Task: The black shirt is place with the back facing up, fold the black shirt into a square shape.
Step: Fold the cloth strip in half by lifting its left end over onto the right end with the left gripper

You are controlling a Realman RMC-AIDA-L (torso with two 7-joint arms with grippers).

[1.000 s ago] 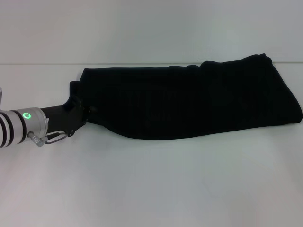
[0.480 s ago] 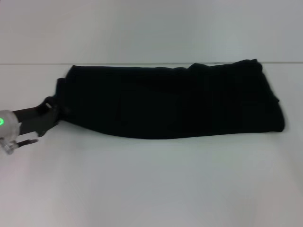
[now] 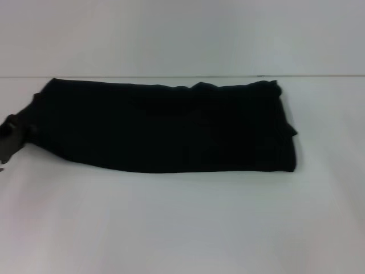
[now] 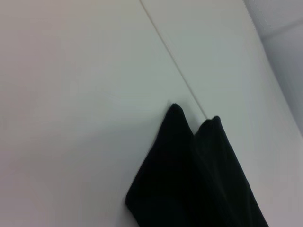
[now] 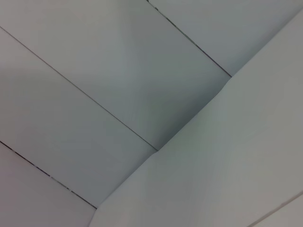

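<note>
The left gripper (image 3: 12,135) reached in low from the table's (image 3: 182,222) left edge, touching the shirt's (image 3: 165,128) left end. Its fingers were clamped.

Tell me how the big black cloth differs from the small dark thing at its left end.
The black shirt is by far the larger, a long folded band lying flat across the white table. The left gripper is a small piece just showing at the head view's left edge. The shirt looks soft, with rumpled edges, while the gripper looks rigid and meets the shirt's left end. Both are dark.
</note>
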